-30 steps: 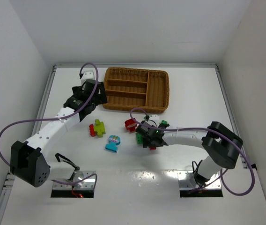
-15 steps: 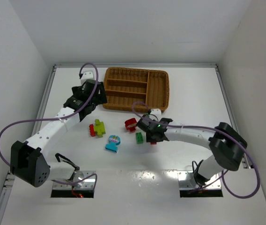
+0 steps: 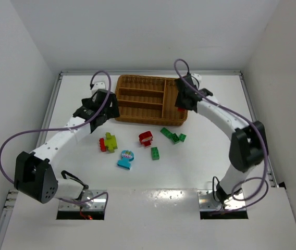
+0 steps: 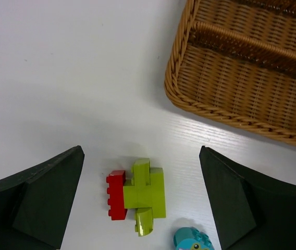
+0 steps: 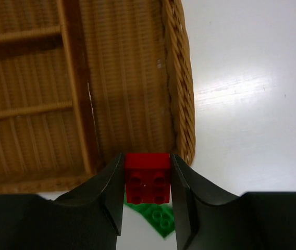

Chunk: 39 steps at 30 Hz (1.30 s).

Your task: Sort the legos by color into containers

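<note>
While pinching a red brick (image 5: 147, 179), the right gripper (image 5: 147, 162) hangs over the crosswise slot (image 5: 127, 78) of the tray (image 5: 178, 78).
Spread wide, the left gripper (image 4: 140, 152) holds nothing; lime and red bricks (image 4: 137, 195) lie below it.

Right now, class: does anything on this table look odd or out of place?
One thing: near the corner of the wicker tray, a red brick sits pressed against a lime-yellow brick, seemingly joined. Two colours together would hinder sorting.
</note>
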Tool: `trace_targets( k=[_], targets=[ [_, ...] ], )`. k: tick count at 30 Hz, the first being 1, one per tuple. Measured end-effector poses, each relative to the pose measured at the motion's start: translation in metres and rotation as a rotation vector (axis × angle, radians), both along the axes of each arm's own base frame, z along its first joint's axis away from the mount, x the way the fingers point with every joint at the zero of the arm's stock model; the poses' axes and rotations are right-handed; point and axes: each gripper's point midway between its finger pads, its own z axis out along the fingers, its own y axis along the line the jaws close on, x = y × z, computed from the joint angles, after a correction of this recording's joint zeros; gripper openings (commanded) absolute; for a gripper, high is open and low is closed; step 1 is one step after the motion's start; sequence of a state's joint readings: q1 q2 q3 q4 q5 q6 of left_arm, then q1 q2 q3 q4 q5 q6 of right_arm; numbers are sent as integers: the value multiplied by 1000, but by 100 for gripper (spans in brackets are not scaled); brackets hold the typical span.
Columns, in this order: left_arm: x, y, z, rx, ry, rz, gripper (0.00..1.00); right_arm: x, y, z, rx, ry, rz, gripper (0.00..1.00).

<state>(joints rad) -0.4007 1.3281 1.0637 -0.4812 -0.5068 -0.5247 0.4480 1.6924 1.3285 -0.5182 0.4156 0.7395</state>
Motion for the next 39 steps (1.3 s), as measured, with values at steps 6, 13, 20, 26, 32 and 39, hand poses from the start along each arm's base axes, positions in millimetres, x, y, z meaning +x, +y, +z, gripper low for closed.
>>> trace_targets(
  k=[6,13,20,26,32,39],
  targets=[
    [-8,-5,-9,-30,55,-28,100,88,17,-13,6,-9,9,79],
    [-13,9,-13,-15,77,30,100,64,18,-23,-19,23,50,73],
    [-21,34,-23,-31,88,128,100,-84,49,-20,-15,49,282,87],
    [-26,54,-37,-68,123,195,100,-175,116,-64,7,168,583,93],
    [-29,53,-42,-96,125,194,100,-184,131,-114,-44,273,618,73],
    [-30,53,-39,-102,115,191,100,-180,133,-139,-76,321,588,32]
  ],
)
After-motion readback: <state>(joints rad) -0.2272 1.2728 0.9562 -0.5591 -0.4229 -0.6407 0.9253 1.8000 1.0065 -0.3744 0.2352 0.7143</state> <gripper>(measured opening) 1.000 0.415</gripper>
